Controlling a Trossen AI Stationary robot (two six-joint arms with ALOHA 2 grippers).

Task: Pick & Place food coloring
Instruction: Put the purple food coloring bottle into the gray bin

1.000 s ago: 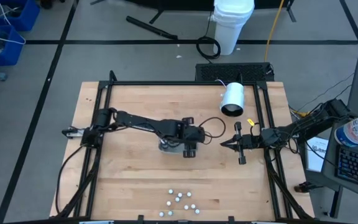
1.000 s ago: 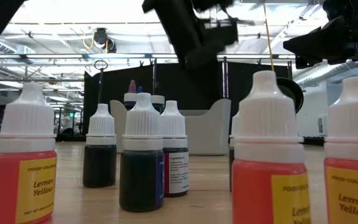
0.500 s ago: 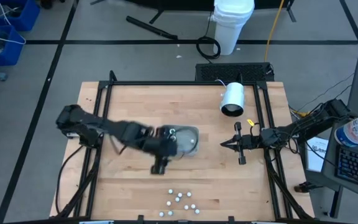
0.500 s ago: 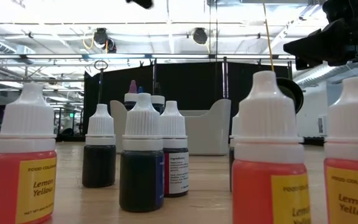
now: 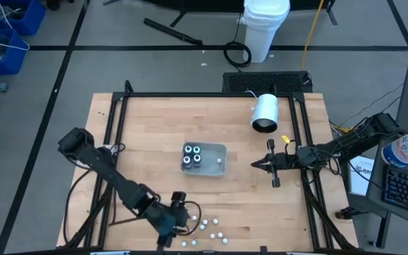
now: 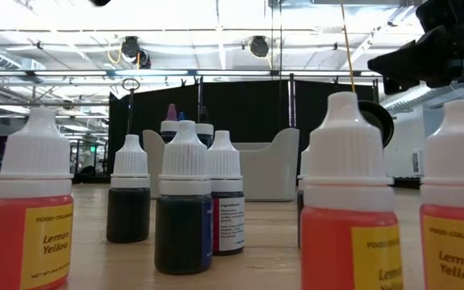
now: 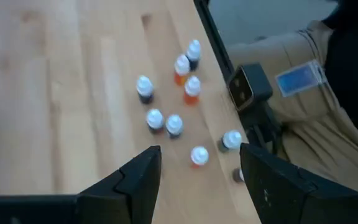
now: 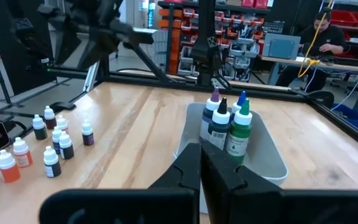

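Wooden table (image 5: 140,127) with tray (image 5: 218,150), food coloring (image 5: 207,227), white cylinder (image 5: 265,112).

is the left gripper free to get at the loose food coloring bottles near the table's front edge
Probably yes. The left gripper hangs open right beside the loose food coloring bottles, and the left wrist view shows nothing between its fingers and them.

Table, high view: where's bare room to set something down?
Free: wood left of the grey tray, and the far-left corner. Also between tray and near-edge bottle cluster. Crowded: that cluster, with the left tool over it, and the white cylinder by the right tool.

R tool (image 8: 202,163) shut, facing grey tray (image 8: 266,152) w/ upright bottles (image 8: 227,124).
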